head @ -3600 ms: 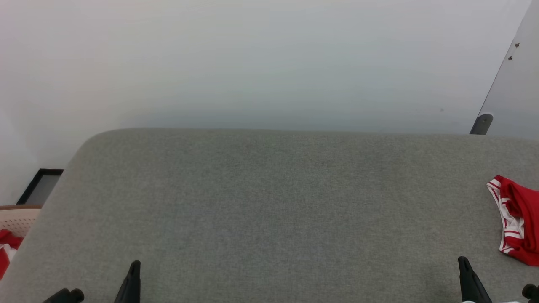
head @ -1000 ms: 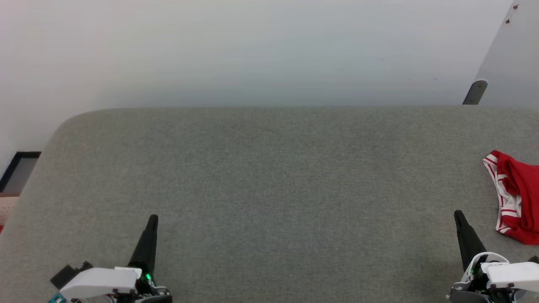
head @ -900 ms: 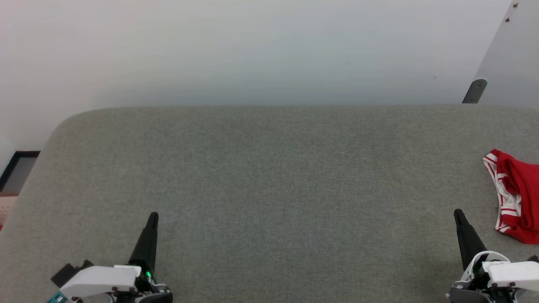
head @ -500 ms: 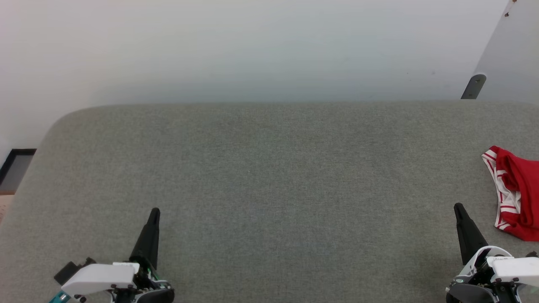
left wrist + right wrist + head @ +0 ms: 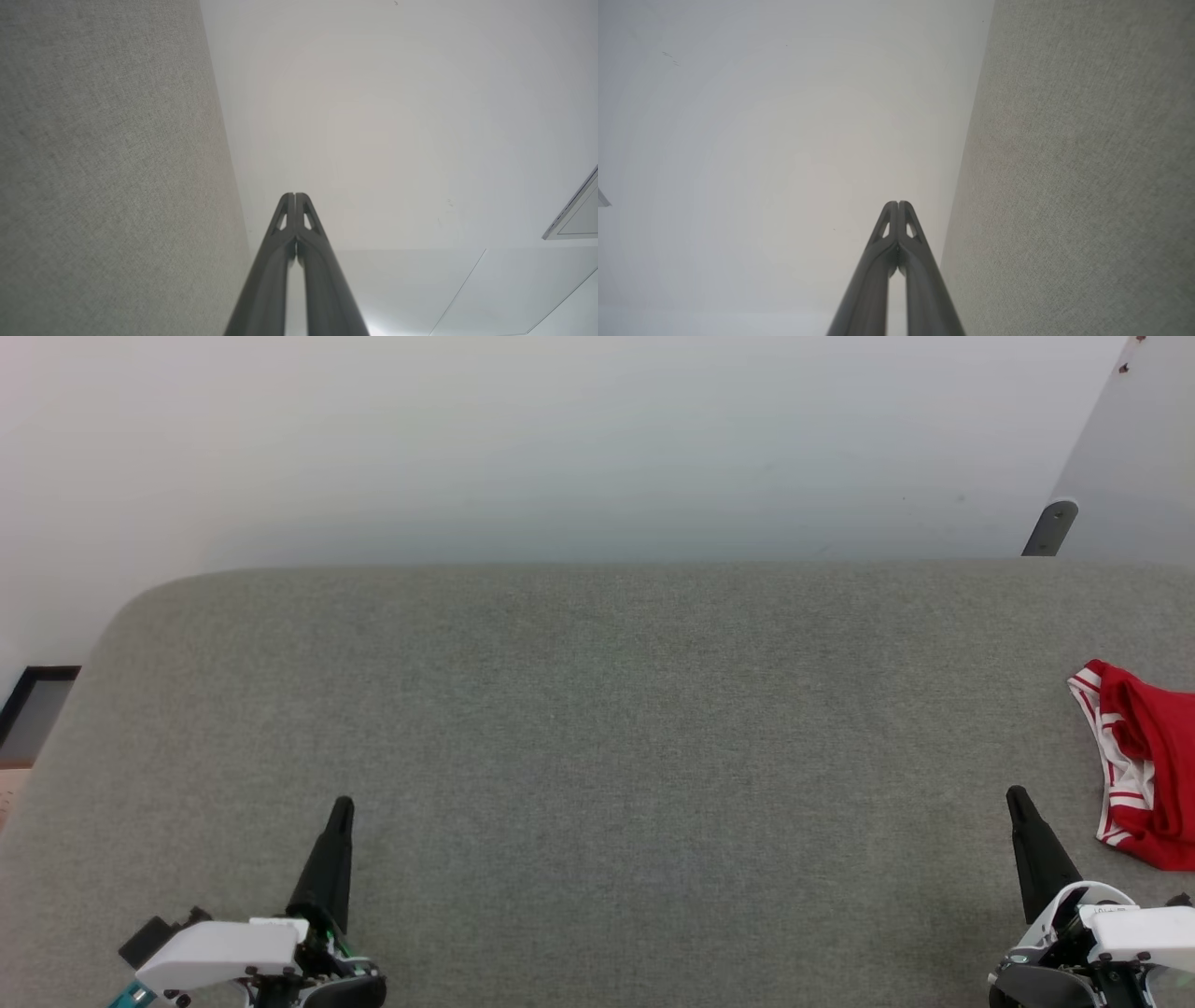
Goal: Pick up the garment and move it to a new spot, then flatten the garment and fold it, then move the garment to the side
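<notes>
A wide grey cloth-covered desk (image 5: 597, 709) stands against a pale wall (image 5: 560, 439). The garment (image 5: 1153, 770), a red T-shirt with white striped trim, lies folded at the desk's far right, partly cut off by the head view's edge. The left pincer (image 5: 342, 805) and the right pincer (image 5: 1015, 795) hang over the desk's front, each pressed together and holding nothing. Since the shirt is folded, a grab may catch only one loose fold and let it slip.
</notes>
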